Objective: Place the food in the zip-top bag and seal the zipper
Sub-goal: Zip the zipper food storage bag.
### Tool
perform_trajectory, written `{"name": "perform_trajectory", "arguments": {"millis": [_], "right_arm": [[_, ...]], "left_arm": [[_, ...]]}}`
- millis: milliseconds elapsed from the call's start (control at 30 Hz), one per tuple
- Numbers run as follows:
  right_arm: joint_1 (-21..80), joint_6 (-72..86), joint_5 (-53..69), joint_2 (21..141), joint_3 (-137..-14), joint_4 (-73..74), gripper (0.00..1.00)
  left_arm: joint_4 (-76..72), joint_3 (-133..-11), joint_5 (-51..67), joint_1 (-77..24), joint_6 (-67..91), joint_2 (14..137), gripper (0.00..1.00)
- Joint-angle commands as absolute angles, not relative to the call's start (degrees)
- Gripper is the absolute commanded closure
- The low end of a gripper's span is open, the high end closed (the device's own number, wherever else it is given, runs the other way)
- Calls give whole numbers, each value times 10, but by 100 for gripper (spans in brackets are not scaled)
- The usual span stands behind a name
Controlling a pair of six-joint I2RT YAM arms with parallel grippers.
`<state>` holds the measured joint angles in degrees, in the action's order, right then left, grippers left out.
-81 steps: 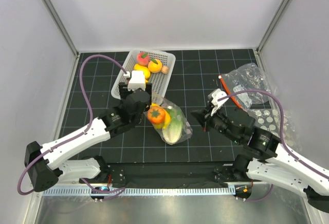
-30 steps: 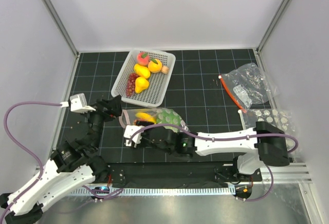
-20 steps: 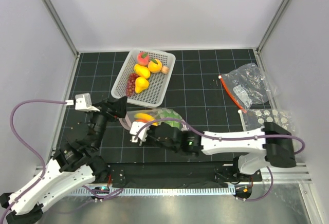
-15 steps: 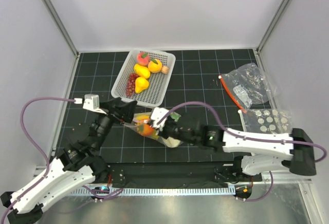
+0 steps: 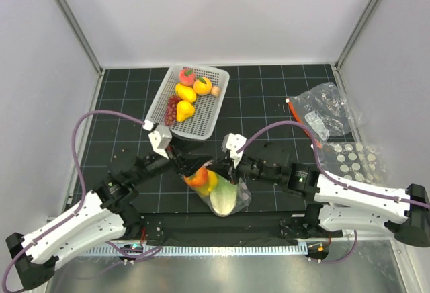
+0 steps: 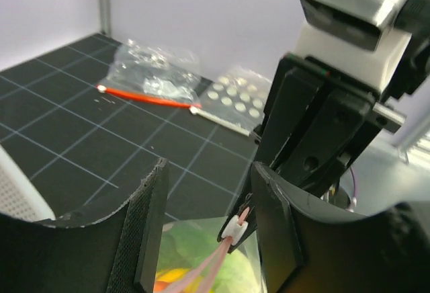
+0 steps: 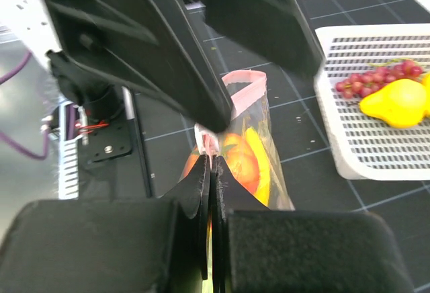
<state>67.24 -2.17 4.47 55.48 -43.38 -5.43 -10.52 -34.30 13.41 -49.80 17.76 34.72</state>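
Overhead view looking down, close wrist views facing each other, sharing zip-top bag [image 5: 228, 195]

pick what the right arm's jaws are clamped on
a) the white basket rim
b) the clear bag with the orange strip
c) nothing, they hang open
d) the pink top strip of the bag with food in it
d, since the right wrist view shows the right gripper with its jaws pressed flat together on the pink strip at the top of the filled bag.
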Motion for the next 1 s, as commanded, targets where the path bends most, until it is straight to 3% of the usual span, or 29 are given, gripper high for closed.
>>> {"name": "perform_trajectory", "arguments": {"millis": [0,500,967], "right_arm": [[668,-4,87,528,-433,-62,99],[655,15,110,452,-396,-78,99],[652,25,103,411,-360,-128,99]], "left_arm": [[-136,-371,228,-497,136,366,45],[-159,-379,336,-497,154,391,47],[-144,-393,352,-497,154,414,50]]}}
